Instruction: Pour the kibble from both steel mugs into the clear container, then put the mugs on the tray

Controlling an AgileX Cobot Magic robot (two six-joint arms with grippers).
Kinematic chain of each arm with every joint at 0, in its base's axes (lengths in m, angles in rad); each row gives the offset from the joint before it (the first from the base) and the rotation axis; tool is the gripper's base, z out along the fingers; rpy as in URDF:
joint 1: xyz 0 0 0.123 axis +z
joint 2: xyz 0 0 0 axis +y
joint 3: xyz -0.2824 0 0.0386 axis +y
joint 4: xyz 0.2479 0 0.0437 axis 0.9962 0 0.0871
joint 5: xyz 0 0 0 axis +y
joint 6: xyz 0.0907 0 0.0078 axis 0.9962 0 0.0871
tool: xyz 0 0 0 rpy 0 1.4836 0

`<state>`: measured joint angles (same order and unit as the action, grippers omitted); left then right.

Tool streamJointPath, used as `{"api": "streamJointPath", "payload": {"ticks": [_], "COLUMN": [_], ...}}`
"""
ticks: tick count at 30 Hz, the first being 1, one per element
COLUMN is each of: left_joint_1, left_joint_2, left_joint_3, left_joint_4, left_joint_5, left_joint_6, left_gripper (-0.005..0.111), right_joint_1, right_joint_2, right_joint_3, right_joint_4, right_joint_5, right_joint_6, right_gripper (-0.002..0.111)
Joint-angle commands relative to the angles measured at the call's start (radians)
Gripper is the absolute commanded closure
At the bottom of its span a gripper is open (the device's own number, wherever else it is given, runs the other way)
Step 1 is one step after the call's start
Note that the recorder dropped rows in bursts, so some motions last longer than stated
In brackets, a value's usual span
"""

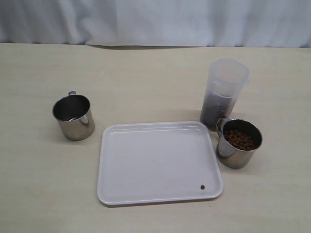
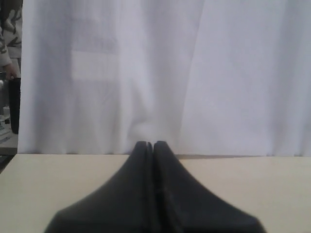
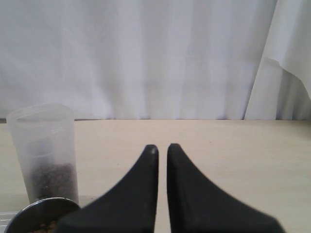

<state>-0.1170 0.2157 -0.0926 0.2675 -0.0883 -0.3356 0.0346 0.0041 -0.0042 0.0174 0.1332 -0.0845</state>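
Fingertips of the left gripper [image 2: 149, 145] are pressing flat together with nothing between them, hanging over the bare table [image 2: 272, 184] and facing a white curtain [image 2: 170, 73]. The right gripper [image 3: 162, 148] is likewise sitting closed and empty, only a thin slit showing between its tips, and its camera is catching the clear container [image 3: 46, 150] and the rim of the full mug [image 3: 34, 213] close ahead. Neither arm is showing in the exterior view. There the full mug is standing right of centre, loaded with kibble [image 1: 240, 139], just beside the container, which is rising behind it toward the upper right and carrying a dark layer of pellets. The other mug [image 1: 74, 116] is standing left of centre and looking empty, while the tray [image 1: 158, 162] is lying in the lower middle with one stray pellet [image 1: 202, 187] near its lower right corner. Judging by this, the second pour is coming up: the right gripper is needing to open, reach the full mug, grip it firmly and tip it over the container's mouth without knocking its close neighbour.
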Motion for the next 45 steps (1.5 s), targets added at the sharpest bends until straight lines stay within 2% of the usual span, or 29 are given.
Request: {"api": "streamJointPath", "payload": {"ticks": [1,45], "left_joint_1": [0.002,0.002], "left_joint_2": [-0.002,-0.002], "left_joint_3": [-0.001,-0.001], "left_joint_4": [0.012,0.010], "left_joint_5": [0.053,0.053], "left_joint_6": [-0.005,-0.003], "left_gripper": [0.107,0.107], "right_joint_1": [0.003,0.003], "right_joint_2": [-0.004,-0.004], "right_joint_3": [0.004,0.004], "right_joint_4": [0.002,0.002], "right_joint_5": [-0.001,-0.001], "right_joint_6": [0.001,0.001], "right_gripper": [0.103,0.103]}}
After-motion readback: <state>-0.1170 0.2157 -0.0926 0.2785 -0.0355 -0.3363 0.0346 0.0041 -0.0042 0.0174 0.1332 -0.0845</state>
